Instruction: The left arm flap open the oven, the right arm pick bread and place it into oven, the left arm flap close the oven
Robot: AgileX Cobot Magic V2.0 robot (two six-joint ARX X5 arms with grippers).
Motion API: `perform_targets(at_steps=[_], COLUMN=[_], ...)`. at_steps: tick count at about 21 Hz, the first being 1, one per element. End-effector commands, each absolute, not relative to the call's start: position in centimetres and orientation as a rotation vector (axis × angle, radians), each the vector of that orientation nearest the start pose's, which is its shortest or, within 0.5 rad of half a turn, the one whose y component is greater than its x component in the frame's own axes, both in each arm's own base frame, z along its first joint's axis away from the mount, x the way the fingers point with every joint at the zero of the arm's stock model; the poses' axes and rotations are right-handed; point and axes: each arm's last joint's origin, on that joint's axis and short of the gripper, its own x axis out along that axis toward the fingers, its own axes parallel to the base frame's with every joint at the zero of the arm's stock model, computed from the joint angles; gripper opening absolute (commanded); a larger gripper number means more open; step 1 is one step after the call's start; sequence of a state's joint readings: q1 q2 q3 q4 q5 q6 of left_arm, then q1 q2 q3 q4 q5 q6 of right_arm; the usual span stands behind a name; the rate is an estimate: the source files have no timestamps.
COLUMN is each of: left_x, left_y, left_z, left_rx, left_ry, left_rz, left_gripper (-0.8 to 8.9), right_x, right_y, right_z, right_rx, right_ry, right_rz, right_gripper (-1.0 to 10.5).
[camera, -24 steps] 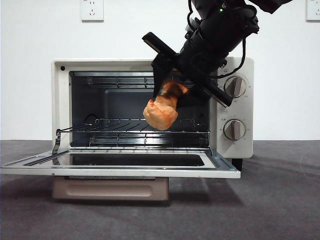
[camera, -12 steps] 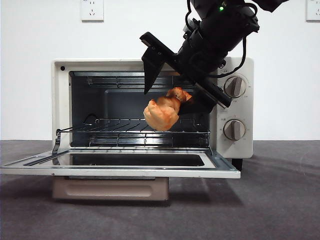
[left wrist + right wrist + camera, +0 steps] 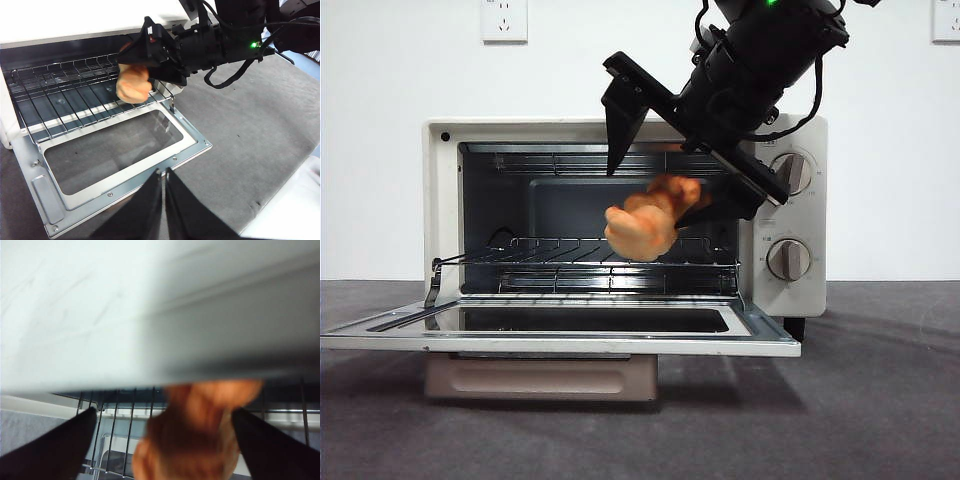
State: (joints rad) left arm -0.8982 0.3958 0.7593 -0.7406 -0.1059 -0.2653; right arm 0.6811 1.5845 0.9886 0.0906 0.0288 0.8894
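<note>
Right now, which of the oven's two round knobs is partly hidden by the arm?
The upper knob: the right gripper, open around the bread, crosses its edge. The lower knob shows whole.

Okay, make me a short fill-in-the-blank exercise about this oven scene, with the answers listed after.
1. The oven door is folded down and ____.
2. The bread is at the oven's mouth, above the wire ____.
3. The jaws of the right gripper stand apart, one on each side of the ____.
4. The left gripper is held back from the door with its jaws ____.

Missing words: open; rack; bread; shut
</note>
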Motion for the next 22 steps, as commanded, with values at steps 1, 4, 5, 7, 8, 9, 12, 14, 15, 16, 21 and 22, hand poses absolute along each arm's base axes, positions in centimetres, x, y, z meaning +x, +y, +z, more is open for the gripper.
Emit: perform_targets(at_steps=[1,4,5,7,8,9,12,14,15,16,21,22], left_x=[4.7,4.7,4.7,4.7,4.7,4.7,4.7,4.7,4.7,4.7,4.7,4.7], left_y=[-5.5,-5.5,-5.5,-5.5,-5.5,-5.5,-5.5,-5.5,-5.5,-5.5,-5.3,-5.2], left_z=[31.9,31.9,31.9,31.9,31.9,31.9,31.9,31.9,31.9,31.9,31.6,31.3], left_rx=[-0.082,-0.082,-0.082,-0.081,-0.081,-0.081,-0.078,-0.074,-0.073,-0.066,-0.028,-0.01], left_ry=[0.42,0.42,0.42,0.421,0.421,0.421,0.424,0.424,0.424,0.422,0.435,0.45], left_rz=[-0.741,-0.741,-0.741,-0.741,-0.741,-0.741,-0.74,-0.74,-0.739,-0.741,-0.688,-0.653], left_gripper=[0.16,0.16,0.16,0.16,0.16,0.16,0.16,0.16,0.16,0.16,0.16,0.16], right_x=[26.9,26.9,26.9,26.8,26.7,26.6,25.9,25.4,25.1,24.7,21.0,19.9], right_y=[22.2,22.2,22.2,22.2,22.2,22.3,22.3,22.4,22.4,22.3,20.6,19.9], right_z=[23.8,23.7,23.7,23.6,23.5,23.5,23.7,24.2,24.5,25.0,28.5,29.4], right_rx=[0.656,0.655,0.654,0.653,0.648,0.642,0.622,0.598,0.586,0.572,0.416,0.369], right_ry=[0.704,0.706,0.709,0.725,0.737,0.747,0.769,0.765,0.76,0.755,0.737,0.737], right_rz=[0.392,0.392,0.391,0.392,0.389,0.387,0.387,0.404,0.412,0.424,0.491,0.511], right_gripper=[4.7,4.7,4.7,4.7,4.7,4.7,4.7,4.7,4.7,4.7,4.7,4.6])
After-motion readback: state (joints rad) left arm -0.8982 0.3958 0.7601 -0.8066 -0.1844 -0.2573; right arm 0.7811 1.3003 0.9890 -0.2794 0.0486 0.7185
